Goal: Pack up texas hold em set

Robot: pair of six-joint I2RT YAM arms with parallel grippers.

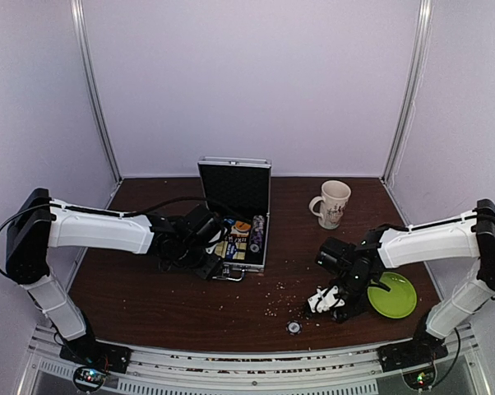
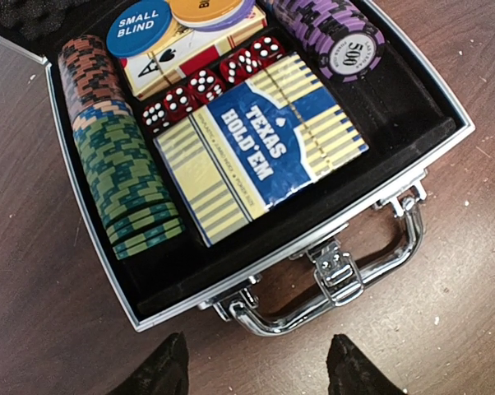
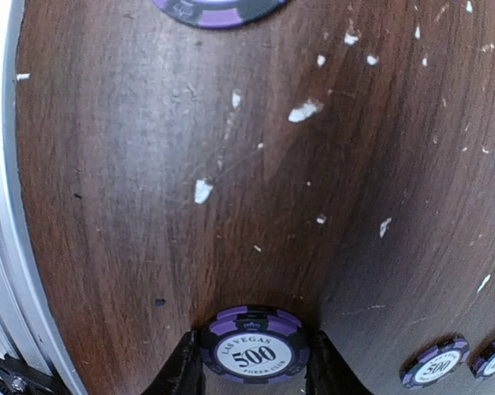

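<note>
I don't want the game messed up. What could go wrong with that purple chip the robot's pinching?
The right gripper pinches the purple 500 chip only by its thin rim, so it could pop out. Other purple chips lie loose nearby and might get bumped or forgotten. The open left gripper hovers by the handle and could nudge the case.

The setting looks like a robotics lab test cell. A dark wood table (image 1: 190, 313) is boxed in by plain pale panels (image 1: 256, 82) on metal posts (image 1: 95, 90). A left arm (image 1: 99, 230) and a right arm (image 1: 428, 243) are mounted by a slotted aluminium rail (image 1: 247, 362) along the near edge.
</note>
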